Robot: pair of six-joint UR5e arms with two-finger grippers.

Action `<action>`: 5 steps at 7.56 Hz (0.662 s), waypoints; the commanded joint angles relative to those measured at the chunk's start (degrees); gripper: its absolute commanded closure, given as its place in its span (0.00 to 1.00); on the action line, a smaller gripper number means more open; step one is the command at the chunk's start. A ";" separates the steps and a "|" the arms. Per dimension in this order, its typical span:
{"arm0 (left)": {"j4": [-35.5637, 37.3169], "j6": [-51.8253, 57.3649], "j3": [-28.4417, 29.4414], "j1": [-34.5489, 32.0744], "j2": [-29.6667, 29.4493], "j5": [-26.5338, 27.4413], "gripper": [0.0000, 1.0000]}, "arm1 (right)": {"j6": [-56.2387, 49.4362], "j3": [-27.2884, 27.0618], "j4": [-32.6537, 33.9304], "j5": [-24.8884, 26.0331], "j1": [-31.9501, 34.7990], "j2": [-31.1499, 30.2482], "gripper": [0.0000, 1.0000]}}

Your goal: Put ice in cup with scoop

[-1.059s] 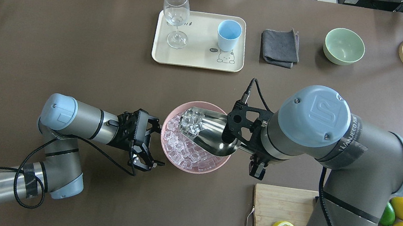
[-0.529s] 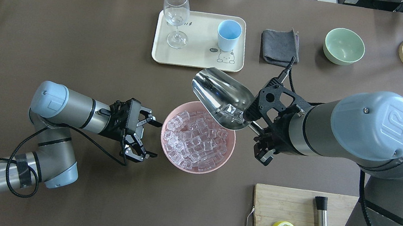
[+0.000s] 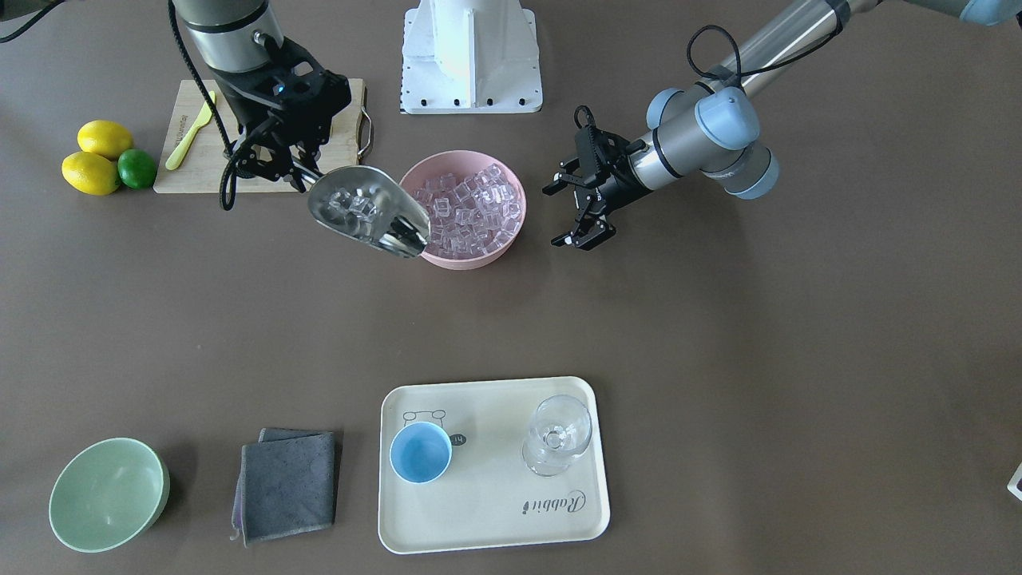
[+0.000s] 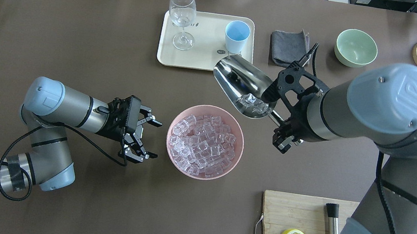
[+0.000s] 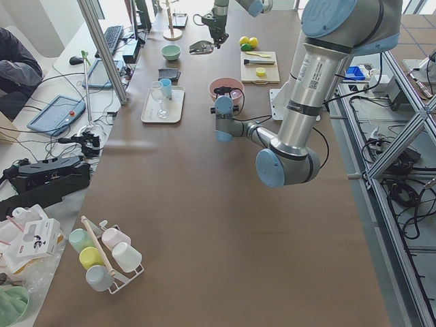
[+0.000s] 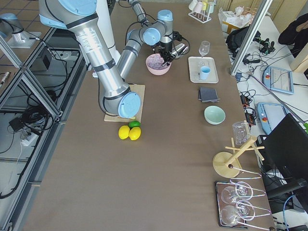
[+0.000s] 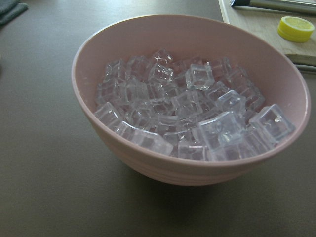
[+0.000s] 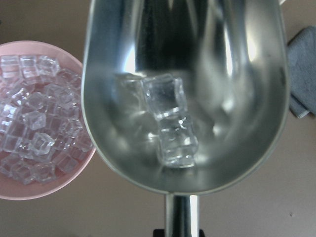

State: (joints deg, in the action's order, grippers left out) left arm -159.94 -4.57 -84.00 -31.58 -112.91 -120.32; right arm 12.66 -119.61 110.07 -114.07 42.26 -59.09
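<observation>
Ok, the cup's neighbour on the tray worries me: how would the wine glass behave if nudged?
Probably tippy: the wine glass stands tall on a thin stem over a small foot. Likely fragile, since its walls look thin and clear. It might also slide, as the tray looks smooth.

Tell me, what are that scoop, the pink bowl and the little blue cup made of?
The scoop looks like polished stainless steel: its mirror-bright surface reflects the ice lying in it. The pink bowl is opaque with a dull, soft sheen, probably plastic or melamine, though ceramic can't be ruled out. The cup is light blue, matte and thin-walled, likely plastic too.
</observation>
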 commanded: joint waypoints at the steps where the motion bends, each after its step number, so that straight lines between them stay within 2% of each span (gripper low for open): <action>1: 14.42 0.00 -8.52 -2.95 1.99 -0.96 0.02 | -6.12 11.82 16.96 -6.51 7.82 9.40 1.00; 2: 20.13 0.00 -11.33 -4.35 1.99 -0.97 0.02 | -6.15 16.21 20.76 -7.04 8.54 12.83 1.00; 5: 39.46 0.00 -20.12 -8.31 2.08 -0.70 0.02 | -6.33 32.98 21.68 -8.62 8.54 22.06 1.00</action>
State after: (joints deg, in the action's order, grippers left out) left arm -132.11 -4.57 -98.90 -37.72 -110.87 -121.22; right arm 6.53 -96.54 131.02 -121.77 50.67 -42.64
